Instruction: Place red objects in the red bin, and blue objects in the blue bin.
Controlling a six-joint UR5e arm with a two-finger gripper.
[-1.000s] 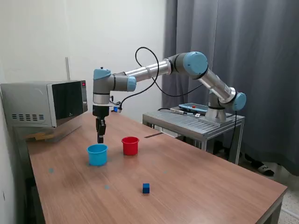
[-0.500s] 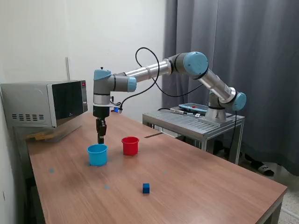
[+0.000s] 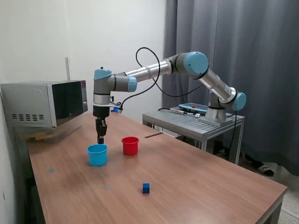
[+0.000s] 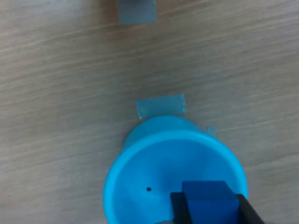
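My gripper (image 3: pixel 100 139) hangs just above the far rim of the blue bin (image 3: pixel 97 154), a light-blue cup. In the wrist view the gripper (image 4: pixel 210 211) is shut on a dark blue cube (image 4: pixel 209 197), held over the blue bin's (image 4: pixel 140 177) open mouth. The part of the cup's inside that shows holds nothing. The red bin (image 3: pixel 130 145), a red cup, stands beside it toward the exterior view's right. Another blue cube (image 3: pixel 146 188) lies on the table nearer the front. The red objects are out of the wrist view.
A microwave (image 3: pixel 44 103) stands at the table's back corner on the exterior view's left. A metal stand (image 3: pixel 194 119) carrying the arm's base is beyond the table on the right. Blue tape patches (image 4: pixel 160 106) mark the wood next to the blue cup.
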